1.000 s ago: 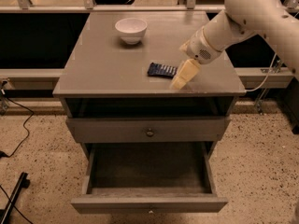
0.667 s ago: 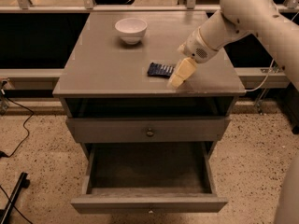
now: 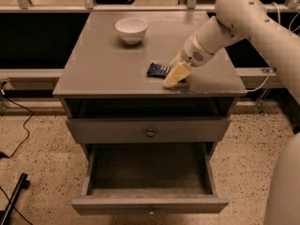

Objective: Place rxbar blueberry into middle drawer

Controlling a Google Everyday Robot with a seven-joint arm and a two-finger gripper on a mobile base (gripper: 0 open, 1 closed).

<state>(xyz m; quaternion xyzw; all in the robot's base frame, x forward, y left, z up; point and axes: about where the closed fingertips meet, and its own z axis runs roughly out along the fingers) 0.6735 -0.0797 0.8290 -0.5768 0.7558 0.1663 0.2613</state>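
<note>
The rxbar blueberry [image 3: 157,70], a dark blue wrapper with white stripes, lies flat on the grey cabinet top [image 3: 108,64], right of centre near the front edge. My gripper [image 3: 175,75] is low over the top at the bar's right end, touching or just above it, and hides that end. The white arm reaches in from the upper right. The middle drawer [image 3: 150,204] is pulled out below, and its inside shows nothing in it.
A white bowl [image 3: 131,29] stands at the back left of the cabinet top. The upper drawer [image 3: 117,131] with its round knob is closed. Black cables lie on the speckled floor [image 3: 37,172] at the left. A railing runs behind the cabinet.
My gripper has shifted slightly left along the cabinet top, closer onto the bar's right end. The bar, bowl and drawers have not moved.
</note>
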